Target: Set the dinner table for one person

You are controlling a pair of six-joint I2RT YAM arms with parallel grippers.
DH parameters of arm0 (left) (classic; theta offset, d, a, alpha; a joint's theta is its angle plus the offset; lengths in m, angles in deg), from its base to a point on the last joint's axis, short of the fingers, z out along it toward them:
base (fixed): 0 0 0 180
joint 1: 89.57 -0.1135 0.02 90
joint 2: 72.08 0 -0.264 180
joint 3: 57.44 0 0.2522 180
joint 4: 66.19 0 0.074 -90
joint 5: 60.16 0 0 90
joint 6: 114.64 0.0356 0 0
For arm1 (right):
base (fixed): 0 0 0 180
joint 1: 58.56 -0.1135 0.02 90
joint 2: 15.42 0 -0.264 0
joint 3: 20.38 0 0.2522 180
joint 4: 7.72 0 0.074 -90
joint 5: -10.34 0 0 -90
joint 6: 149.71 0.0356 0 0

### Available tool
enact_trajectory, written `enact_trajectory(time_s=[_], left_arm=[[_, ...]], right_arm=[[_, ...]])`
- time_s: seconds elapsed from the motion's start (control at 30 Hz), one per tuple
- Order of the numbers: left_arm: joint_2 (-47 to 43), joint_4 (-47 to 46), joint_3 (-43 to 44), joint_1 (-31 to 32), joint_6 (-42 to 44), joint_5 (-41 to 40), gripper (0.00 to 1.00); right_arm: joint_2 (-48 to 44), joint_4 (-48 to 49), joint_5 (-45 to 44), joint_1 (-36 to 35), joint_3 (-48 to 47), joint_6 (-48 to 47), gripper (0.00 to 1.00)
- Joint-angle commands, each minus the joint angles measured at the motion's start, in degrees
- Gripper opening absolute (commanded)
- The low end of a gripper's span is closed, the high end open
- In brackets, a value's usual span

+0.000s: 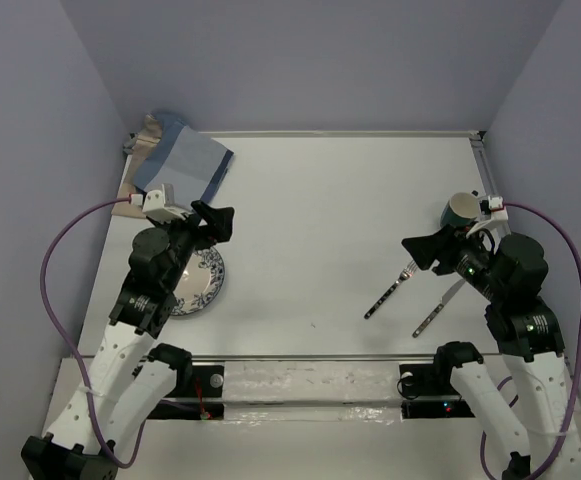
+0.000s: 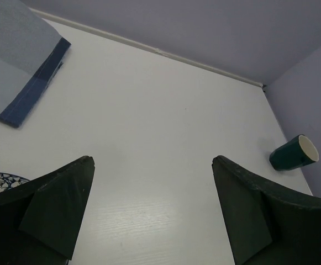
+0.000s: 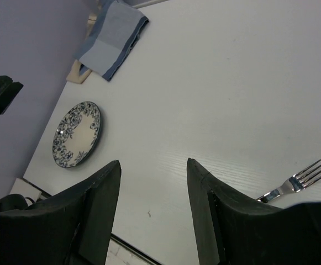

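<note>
The white dinner table [image 1: 320,210] fills the top view. A blue-patterned plate [image 1: 202,285] lies at its left, partly under my left arm; it also shows in the right wrist view [image 3: 76,134]. A folded blue striped cloth [image 1: 182,160] lies at the far left corner. A dark green mug [image 1: 460,211] stands at the right. A fork [image 1: 390,290] and a knife [image 1: 438,310] lie near the right front. My left gripper [image 1: 220,222] is open and empty above the plate's far side. My right gripper [image 1: 420,250] is open and empty, above the fork's tines.
Purple walls enclose the table on three sides. A metal rail [image 1: 310,357] runs along the near edge by the arm bases. In the left wrist view the mug [image 2: 294,153] lies far right and the cloth [image 2: 16,72] far left.
</note>
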Motion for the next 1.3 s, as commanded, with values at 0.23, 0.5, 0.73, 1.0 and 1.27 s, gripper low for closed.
enact_trajectory(time_s=[0.23,0.5,0.73,1.0,1.27], left_arm=[[8.92,-1.34,6.44,-1.77,-5.60,-7.02,0.99],[20.08,-7.93,3.90,-6.34,-14.67,-18.17,0.89],[30.98,-9.95,4.51,-9.68,-15.90,-23.81,0.80],[36.34,-11.28,5.38,-12.67,-16.17,-27.15,0.76],[45.22,-9.61,11.27,-15.23,-15.64,-27.42,0.73]], right_arm=[[-1.11,2.55,-0.88,0.34,1.44,0.04,0.57],[3.29,4.12,0.08,0.34,2.93,0.12,0.57],[5.58,6.50,1.05,0.34,3.28,0.48,0.57],[6.81,8.17,1.05,0.34,4.43,0.56,0.57],[7.95,9.66,-0.18,-0.18,4.87,0.65,0.58]])
